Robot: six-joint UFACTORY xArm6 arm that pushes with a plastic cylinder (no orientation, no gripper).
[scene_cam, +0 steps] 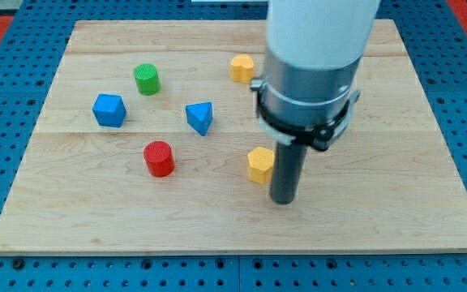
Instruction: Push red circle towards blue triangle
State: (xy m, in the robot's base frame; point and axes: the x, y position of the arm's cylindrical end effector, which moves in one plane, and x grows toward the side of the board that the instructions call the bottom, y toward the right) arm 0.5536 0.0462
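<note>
The red circle block [159, 158] lies on the wooden board at the view's lower left of centre. The blue triangle block [200, 118] lies up and to the right of it, a short gap apart. My tip [283, 199] rests on the board well to the right of the red circle, just right of a yellow block [259, 165] and close to touching it. The rod hangs from the large white and grey arm body at the view's top.
A blue cube-like block [109, 110] and a green cylinder [146, 79] lie at the left. A second yellow block [242, 68] lies near the top centre, partly beside the arm. The board [396, 211] sits on a blue pegboard.
</note>
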